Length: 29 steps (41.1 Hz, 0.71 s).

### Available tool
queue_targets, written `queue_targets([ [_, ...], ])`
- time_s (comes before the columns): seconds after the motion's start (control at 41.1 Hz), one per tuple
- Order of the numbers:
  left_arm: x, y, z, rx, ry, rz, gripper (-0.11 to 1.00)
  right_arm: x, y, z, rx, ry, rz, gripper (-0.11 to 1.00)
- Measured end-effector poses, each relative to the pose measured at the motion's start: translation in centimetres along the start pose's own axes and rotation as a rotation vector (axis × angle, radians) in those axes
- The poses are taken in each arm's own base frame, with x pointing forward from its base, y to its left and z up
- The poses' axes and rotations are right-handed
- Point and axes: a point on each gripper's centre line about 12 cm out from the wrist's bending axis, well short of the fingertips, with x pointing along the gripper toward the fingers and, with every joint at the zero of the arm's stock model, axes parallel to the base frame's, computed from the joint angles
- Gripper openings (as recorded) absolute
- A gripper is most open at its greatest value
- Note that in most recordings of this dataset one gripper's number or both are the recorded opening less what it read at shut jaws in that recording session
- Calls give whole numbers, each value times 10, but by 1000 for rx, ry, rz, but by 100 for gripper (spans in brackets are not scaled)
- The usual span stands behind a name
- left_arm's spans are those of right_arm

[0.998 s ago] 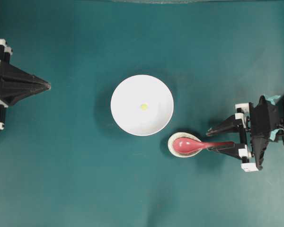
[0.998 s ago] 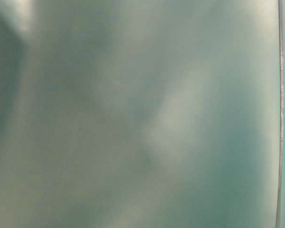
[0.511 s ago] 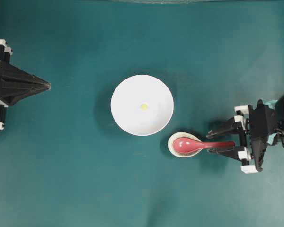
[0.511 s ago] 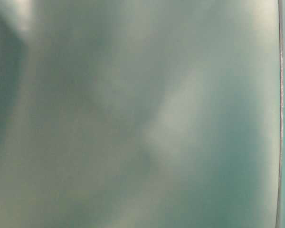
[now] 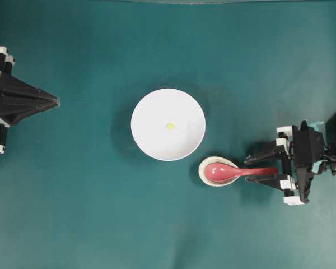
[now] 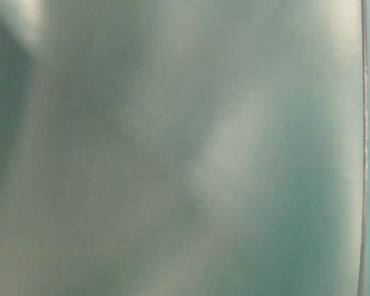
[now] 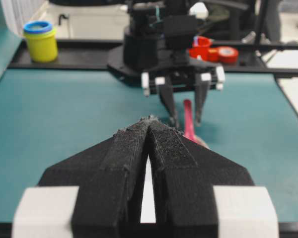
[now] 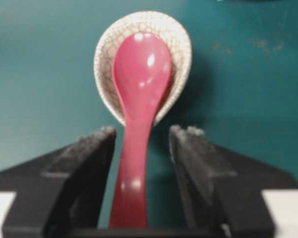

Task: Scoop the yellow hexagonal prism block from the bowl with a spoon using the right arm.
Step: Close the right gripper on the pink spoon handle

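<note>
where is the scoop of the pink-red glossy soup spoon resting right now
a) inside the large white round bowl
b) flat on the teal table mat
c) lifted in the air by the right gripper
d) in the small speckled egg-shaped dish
d: the pink-red glossy soup spoon has its scoop lying in the small speckled egg-shaped dish, while the right gripper stands open on either side of the handle, not closed on it.

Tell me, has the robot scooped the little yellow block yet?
Not yet. The yellow block sits alone in the white bowl. So far the right gripper has only got into place: its jaws are open on either side of the pink spoon's handle, not squeezing it. The spoon rests in the small speckled dish. Left to do: grab, carry, scoop.
</note>
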Motion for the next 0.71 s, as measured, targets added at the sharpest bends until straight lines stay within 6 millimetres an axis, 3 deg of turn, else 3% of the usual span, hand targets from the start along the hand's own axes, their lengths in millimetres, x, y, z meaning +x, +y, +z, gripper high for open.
queue_targets([
  [0.706, 0, 0, -1, 0, 3, 0, 0, 1, 1, 1, -26, -2, 3, 54],
])
